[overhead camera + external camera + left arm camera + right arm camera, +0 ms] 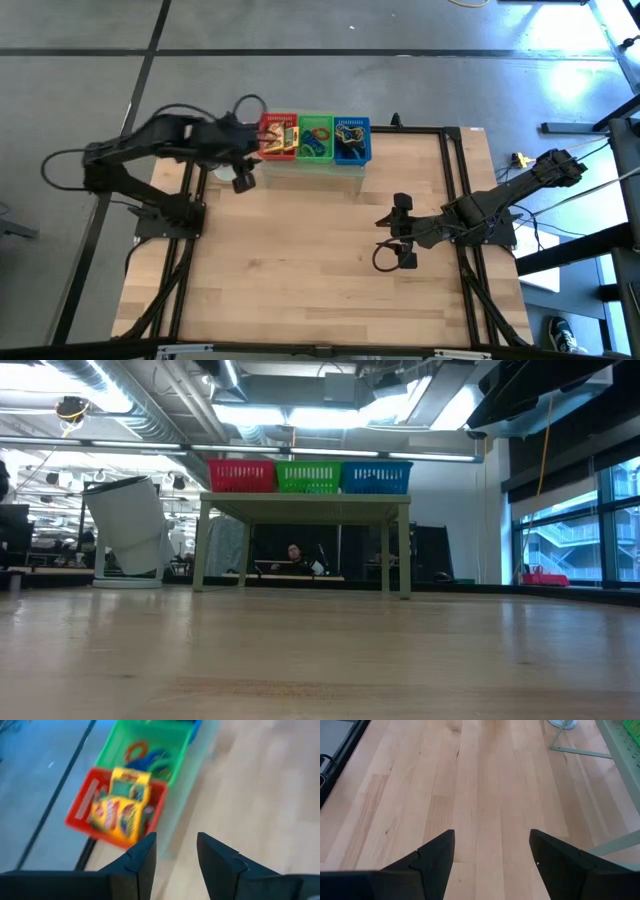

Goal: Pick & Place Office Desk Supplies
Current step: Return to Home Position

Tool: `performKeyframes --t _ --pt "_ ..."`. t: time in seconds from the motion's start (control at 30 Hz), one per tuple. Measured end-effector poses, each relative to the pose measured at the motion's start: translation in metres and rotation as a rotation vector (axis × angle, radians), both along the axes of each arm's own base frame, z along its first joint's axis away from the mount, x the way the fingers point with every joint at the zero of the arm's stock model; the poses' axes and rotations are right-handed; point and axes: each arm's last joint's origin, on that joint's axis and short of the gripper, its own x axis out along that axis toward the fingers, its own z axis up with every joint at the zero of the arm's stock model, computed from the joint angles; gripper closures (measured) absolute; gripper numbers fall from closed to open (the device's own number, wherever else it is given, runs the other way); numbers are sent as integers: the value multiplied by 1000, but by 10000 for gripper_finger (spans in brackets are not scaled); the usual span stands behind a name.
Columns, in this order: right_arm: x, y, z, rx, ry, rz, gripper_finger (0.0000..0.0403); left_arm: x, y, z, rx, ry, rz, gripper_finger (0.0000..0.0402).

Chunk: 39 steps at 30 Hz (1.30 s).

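At twelve o'clock on the tabletop (300, 270), up on the pale green shelf (305, 503): red bin (279, 135), green bin (315, 138) and blue bin (351, 140) in a row, touching side to side, red toward nine o'clock, blue toward three. Yellow printed boxes (122, 807) lying in the red bin; coloured loops (147, 757) in the green; dark and tan bits in the blue, too small to name. No loose supply to be seen on the bare wood in any view. Judged as sorting and shelving done, with only the arms' retreat to rest left to finish.

Just at nine o'clock of the red bin, near eleven o'clock of the tabletop: left claw (176, 840), apparently above shelf level, fingers parted by a narrow gap, gripping nothing and touching nothing, looking down on the red and green bins. Out at three o'clock, well apart from the shelf: right claw (491, 837), spread wide over bare wood, likewise empty. White round lamp-like object (130, 530) at about ten o'clock, beside the shelf's leg, outside the job.
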Motion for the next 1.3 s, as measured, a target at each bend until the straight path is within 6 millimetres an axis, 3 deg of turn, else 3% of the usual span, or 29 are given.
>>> performKeyframes --t 0.1,0.2,0.5,0.67,0.97,1.3 --pt "0 0 0 0 0 0 144 -10 -14 4 -11 -139 -47 267" --pt "0 0 0 0 0 0 144 -13 -30 -14 -21 -286 -126 268" --pt "0 0 0 -2 -1 -1 144 -4 -50 -125 -13 -533 -188 267" --pt "0 0 0 -2 -1 -1 144 -13 -49 -162 -31 -616 -174 266" --pt "0 0 0 -1 -1 -2 144 -52 -44 -193 -112 -806 -127 269" --pt "0 0 0 -2 -1 -1 144 -74 -41 -212 -75 -978 -154 266"
